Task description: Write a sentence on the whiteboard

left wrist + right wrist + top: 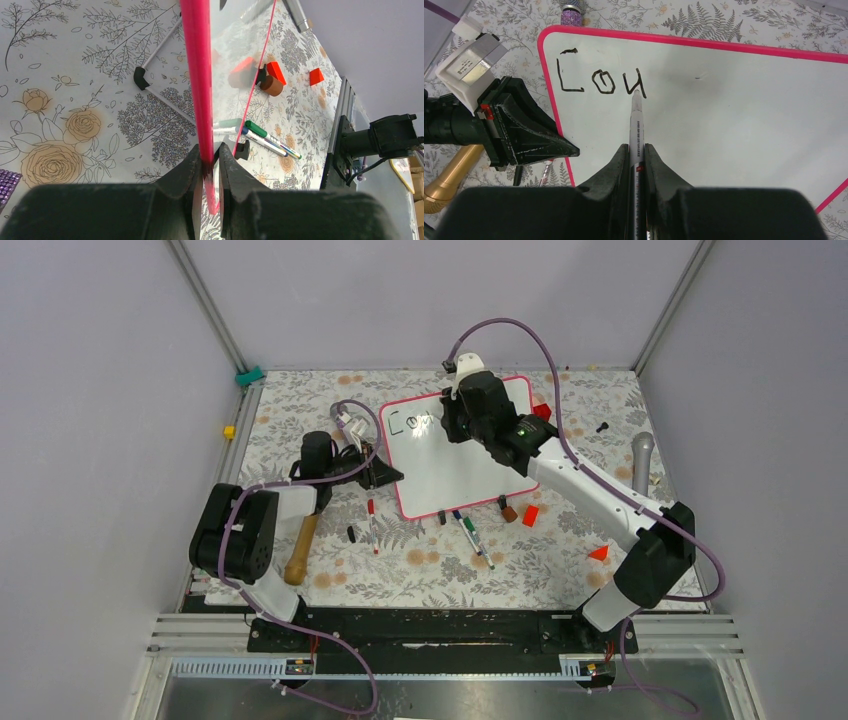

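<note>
Progress so far: only three letters, "Cou", can be read on the whiteboard [734, 115], so the sentence [599, 80] is barely started. The rest of that first word and everything after it is judged still to be written. The marker [636, 125] is pinched tight by the right gripper [636, 150], and its tip is pressed against the board right at the tail of the "u". The left gripper [210, 155] is clamped on the pink frame [197, 75] at the board's left edge, so the board is presumably being steadied there. The board itself is raised at a tilt above the floral tablecloth [420, 570], a bit beyond centre and slightly skewed.

Material-wise: the writing surface is glossy white with a bit of glare, corners are rounded, and the frame is thin and bright pink-red. The strokes are thin, black and a little wobbly. The marker barrel is slim and pale grey with small print on it. The cloth is matte, printed with ferns and roses.
</note>
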Action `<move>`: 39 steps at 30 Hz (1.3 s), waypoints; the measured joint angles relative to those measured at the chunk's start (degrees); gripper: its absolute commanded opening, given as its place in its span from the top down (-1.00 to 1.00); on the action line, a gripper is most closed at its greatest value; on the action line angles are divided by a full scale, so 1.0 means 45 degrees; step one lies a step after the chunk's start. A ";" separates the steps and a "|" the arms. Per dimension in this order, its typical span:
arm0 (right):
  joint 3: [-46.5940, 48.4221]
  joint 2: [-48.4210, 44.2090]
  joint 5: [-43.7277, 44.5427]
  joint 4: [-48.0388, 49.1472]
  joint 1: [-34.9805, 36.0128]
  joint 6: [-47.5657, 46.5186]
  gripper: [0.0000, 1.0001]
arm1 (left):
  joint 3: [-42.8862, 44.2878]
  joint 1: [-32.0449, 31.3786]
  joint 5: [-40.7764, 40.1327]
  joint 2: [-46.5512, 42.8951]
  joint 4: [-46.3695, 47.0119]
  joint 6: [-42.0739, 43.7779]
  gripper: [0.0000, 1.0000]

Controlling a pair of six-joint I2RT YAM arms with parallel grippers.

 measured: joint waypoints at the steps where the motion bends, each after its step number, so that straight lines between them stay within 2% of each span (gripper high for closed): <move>1: 0.0000 0.0000 0.0000 -0.0029 0.0000 0.0000 1.00 | 0.0010 0.0000 0.0005 0.0005 -0.0005 0.0000 1.00; 11: 0.0039 0.0078 0.0005 -0.0189 0.0000 0.0005 1.00 | 0.0058 0.0000 0.0087 0.0068 -0.0019 0.0000 1.00; 39: 0.2885 0.2079 0.1836 -0.2380 0.0379 -0.0078 1.00 | 0.0112 0.0000 0.0083 0.0073 -0.0126 0.0000 1.00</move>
